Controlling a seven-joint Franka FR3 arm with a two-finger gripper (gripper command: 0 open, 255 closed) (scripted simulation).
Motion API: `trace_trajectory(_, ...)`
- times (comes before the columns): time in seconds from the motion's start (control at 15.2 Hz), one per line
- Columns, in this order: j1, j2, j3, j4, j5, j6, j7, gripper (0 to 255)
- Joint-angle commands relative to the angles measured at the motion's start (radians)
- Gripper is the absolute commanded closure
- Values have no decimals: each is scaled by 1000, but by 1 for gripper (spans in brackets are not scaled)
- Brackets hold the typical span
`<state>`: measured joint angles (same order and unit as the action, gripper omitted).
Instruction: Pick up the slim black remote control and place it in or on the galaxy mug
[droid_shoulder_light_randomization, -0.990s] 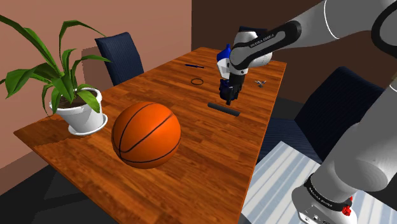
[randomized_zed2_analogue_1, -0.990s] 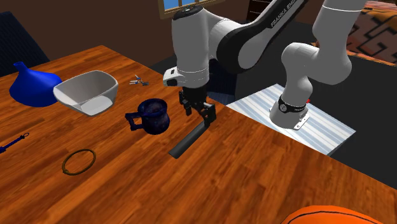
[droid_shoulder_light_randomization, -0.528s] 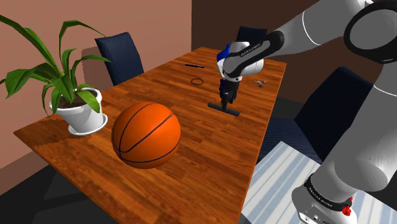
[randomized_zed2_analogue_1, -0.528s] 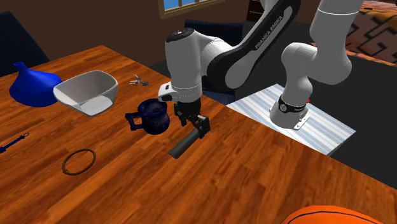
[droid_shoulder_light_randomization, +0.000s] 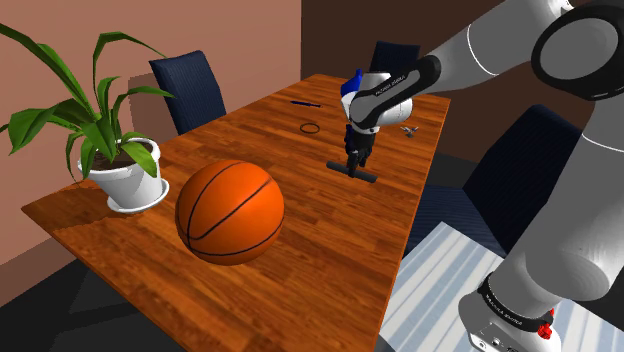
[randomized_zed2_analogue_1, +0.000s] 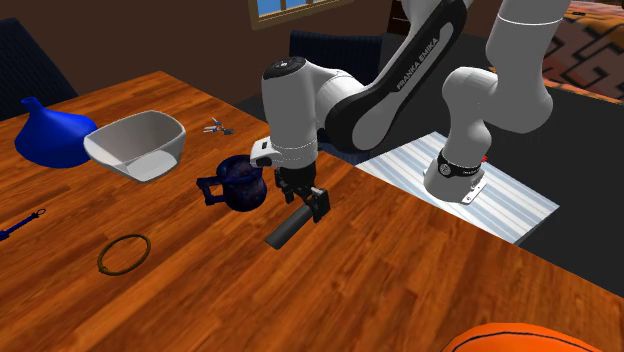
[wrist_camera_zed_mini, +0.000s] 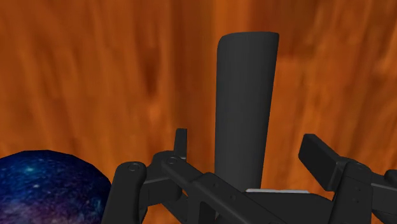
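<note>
- Wooden tabletop (droid_shoulder_light_randomization: 250, 140) carries the mug (randomized_zed2_analogue_1: 238, 182).
- End effector (randomized_zed2_analogue_1: 306, 203), low just beside the mug, has its 2 fingers spread either side of the remote (randomized_zed2_analogue_1: 285, 230), touching neither edge.
- The dark-blue, star-speckled mug stands upright.
- The slim black remote lies flat just beside the mug.

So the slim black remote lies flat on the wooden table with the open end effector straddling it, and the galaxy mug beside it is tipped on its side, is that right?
Not quite: the galaxy mug stands upright, as the second exterior view shows. The rest holds: the remote lies flat on the wooden table, with the open end effector straddling it.
</note>
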<state>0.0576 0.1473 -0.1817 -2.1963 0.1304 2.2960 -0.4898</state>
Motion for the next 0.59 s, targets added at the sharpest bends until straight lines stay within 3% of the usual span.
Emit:
trace_trajectory(0.0, 0, 0, 0, 0, 0, 0, 0, 0)
trace_trajectory(0.07, 0, 0, 0, 0, 0, 0, 0, 0)
trace_trajectory(0.13, 0, 0, 0, 0, 0, 0, 0, 255)
trace_trajectory(0.53, 1, 0, 1, -1, 0, 1, 2, 255)
